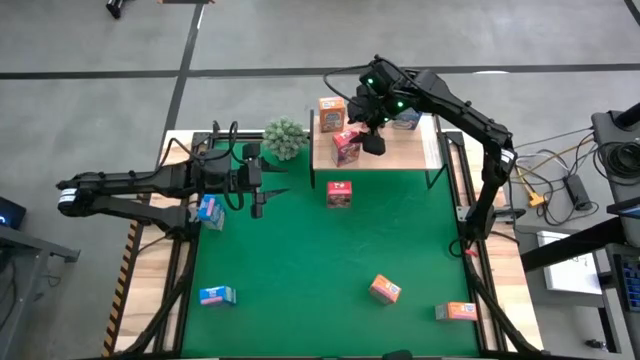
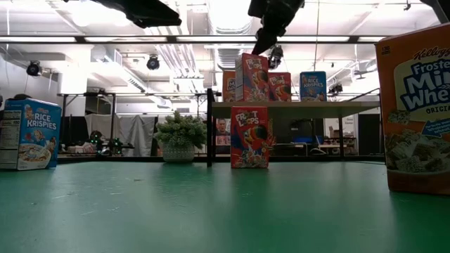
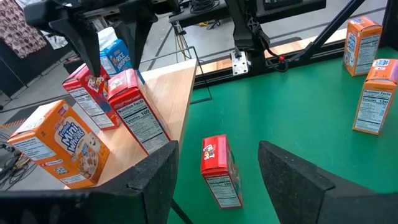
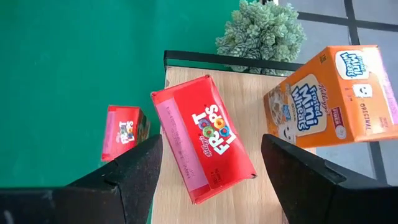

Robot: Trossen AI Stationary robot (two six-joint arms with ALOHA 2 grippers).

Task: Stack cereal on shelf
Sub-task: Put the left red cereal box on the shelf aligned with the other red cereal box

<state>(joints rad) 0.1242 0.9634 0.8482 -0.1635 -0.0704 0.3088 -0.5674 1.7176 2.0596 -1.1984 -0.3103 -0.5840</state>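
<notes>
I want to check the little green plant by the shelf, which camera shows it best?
The low view: the plant stands whole in its pot beside the shelf. The high view shows only its bushy top; the right wrist view catches it behind the shelf's far edge. The left wrist view misses it.

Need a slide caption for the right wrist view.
Right hand open above a red Froot Loops box on the shelf, orange Mini-Wheats box beside it.

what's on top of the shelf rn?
On the shelf: an orange cereal box, two red boxes close together, and a blue box largely hidden under the right gripper, which hovers open above the red ones.
</notes>
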